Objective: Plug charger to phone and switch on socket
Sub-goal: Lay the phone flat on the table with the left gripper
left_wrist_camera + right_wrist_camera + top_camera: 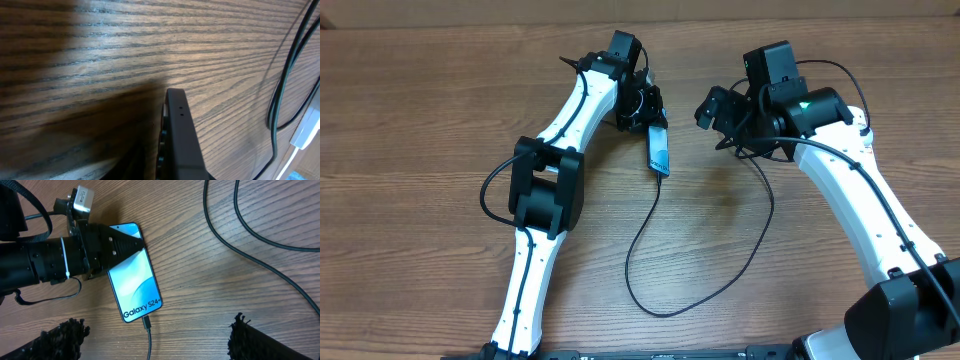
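Closest to the arm bases, the charger lies in a loose loop on the wooden worktop. One run of it climbs away to the phone. My right wrist view shows its slim tip seated in the phone's near short edge, just under the strip of black text. The other run curves up toward the right hand, and I cannot see where it ends.

The phone is tilted, screen toward the right hand, between the two hands. The right hand is near it with its fingers spread wide, holding nothing.

Farther out, the left hand lies over the phone's far end, its black tip covering part of the screen. It is nearly closed, but I cannot tell whether it touches the glass. In the left wrist view only one finger shows, low over the wood grain, with the charger beyond it.
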Controlling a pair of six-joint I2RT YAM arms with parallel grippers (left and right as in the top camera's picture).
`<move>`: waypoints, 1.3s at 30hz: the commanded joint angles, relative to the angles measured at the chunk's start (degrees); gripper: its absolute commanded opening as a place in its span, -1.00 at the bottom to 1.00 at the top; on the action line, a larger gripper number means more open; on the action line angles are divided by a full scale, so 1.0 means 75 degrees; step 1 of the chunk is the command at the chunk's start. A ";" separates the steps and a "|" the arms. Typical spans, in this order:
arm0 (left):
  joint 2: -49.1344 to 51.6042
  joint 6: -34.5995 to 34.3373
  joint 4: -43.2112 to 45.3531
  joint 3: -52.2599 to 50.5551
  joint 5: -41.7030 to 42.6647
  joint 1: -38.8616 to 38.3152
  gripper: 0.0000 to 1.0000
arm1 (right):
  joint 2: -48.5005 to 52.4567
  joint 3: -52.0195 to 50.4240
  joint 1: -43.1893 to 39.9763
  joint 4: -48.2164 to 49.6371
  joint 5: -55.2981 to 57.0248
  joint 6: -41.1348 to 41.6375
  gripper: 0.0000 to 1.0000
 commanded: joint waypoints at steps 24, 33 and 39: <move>0.0052 -0.0096 -0.0286 0.0020 -0.0300 -0.0044 -0.30 | -0.0160 0.0076 0.0000 -0.0015 0.0082 -0.0041 0.89; 0.0052 -0.0096 -0.0289 0.0020 -0.0300 -0.0041 -0.18 | -0.0160 0.0076 0.0000 -0.0035 0.0082 -0.0041 0.89; 0.0052 -0.0099 -0.0350 0.0020 -0.0376 -0.0038 0.29 | -0.0160 0.0076 0.0000 -0.0050 0.0082 -0.0044 0.89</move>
